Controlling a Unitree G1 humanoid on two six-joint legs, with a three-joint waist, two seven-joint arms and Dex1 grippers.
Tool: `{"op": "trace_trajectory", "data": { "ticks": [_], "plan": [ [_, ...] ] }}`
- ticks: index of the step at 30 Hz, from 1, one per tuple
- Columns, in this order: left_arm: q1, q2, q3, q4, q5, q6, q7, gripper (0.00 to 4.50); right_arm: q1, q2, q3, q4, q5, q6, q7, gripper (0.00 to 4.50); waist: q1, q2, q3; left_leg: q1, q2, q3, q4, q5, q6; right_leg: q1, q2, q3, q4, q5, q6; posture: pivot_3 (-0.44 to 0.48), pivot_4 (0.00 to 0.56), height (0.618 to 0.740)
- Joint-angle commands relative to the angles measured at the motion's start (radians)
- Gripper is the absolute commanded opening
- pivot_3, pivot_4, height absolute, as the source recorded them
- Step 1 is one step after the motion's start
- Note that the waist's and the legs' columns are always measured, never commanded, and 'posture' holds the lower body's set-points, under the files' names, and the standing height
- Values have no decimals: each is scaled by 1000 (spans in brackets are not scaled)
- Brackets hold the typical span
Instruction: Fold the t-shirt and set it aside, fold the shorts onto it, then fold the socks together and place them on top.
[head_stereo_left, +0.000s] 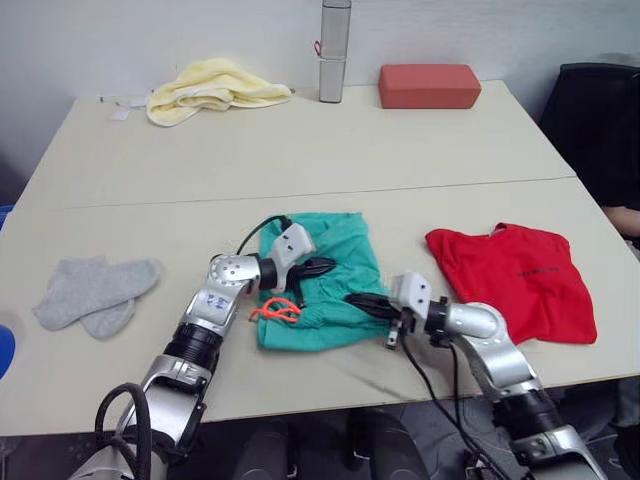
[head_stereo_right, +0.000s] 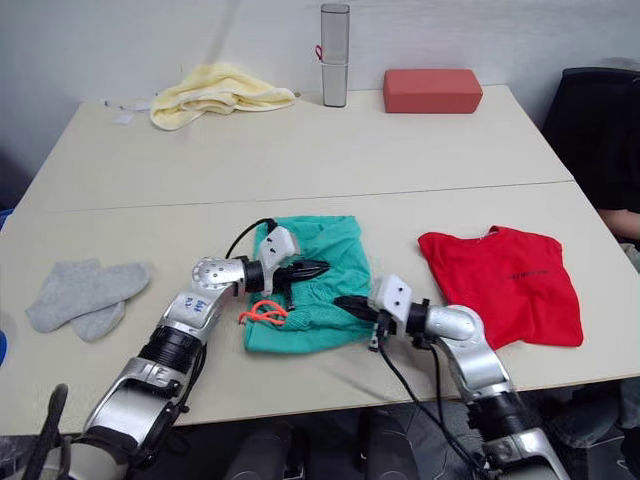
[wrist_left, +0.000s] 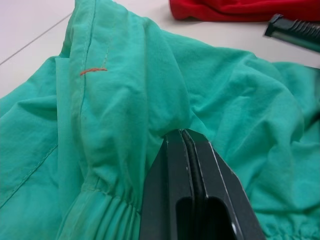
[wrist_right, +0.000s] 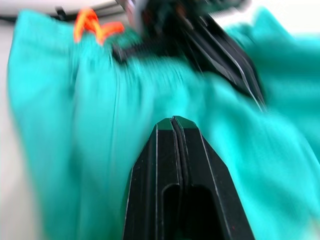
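Observation:
The teal shorts (head_stereo_left: 325, 240) lie bunched in a rough square at the table's front middle, their orange drawstring (head_stereo_left: 275, 312) poking out at the left edge. My left gripper (head_stereo_left: 325, 266) lies on top of them, shut, with a ridge of the cloth gathered at its tips (wrist_left: 184, 132). My right gripper (head_stereo_left: 352, 298) is shut at the shorts' right edge, with no cloth visible between its fingers (wrist_right: 172, 119). The red t-shirt (head_stereo_left: 515, 280) lies folded to the right. Two grey socks (head_stereo_left: 95, 290) overlap at the far left.
At the back of the table (head_stereo_left: 300, 160) are a pale yellow towel (head_stereo_left: 215, 88), a tall grey cylinder (head_stereo_left: 334, 50) and a brick-red block (head_stereo_left: 429, 86). A dark chair (head_stereo_left: 595, 120) stands beyond the right edge.

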Motion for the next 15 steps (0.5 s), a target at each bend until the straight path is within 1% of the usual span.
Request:
{"op": "trace_trajectory", "data": {
  "ticks": [1,3,5,8,10,12,15],
  "plan": [
    [46,32,36,-30,-22,-29,-30,30,8,-43,-64,-6,40,-10,30,0,-3,0,0,1,0,0,0,0,0,0,0,0,0,0,0,0,150,740],
    [62,34,65,-69,-77,-58,-81,30,12,-69,-86,10,47,-12,44,0,-2,0,0,1,1,0,0,0,-1,0,0,0,0,-1,-1,0,150,740],
    [69,27,98,-106,-136,-96,-123,30,10,-71,-109,4,78,2,52,0,0,0,0,1,1,0,0,0,-2,-1,0,0,0,-1,-2,0,150,740],
    [63,24,144,-194,-237,-74,-180,30,-32,-27,-130,-51,173,50,61,0,2,0,0,0,1,0,0,0,-2,-1,0,0,0,-1,-2,0,150,740],
    [62,39,147,-214,-240,-56,-188,30,-75,5,-119,-59,174,92,26,0,0,0,0,0,1,0,0,0,-2,-1,0,0,0,-1,-2,0,150,740],
    [62,52,146,-215,-217,-26,-160,30,-123,44,-100,-41,149,129,-22,0,-1,0,0,1,1,0,0,0,-2,-1,0,0,0,-1,-2,0,150,740],
    [78,78,117,-182,-146,-4,-122,30,-192,98,-50,32,77,159,-81,0,-1,1,0,0,1,0,0,0,-2,-1,0,-1,4,-1,-2,0,150,740]
  ]
}}
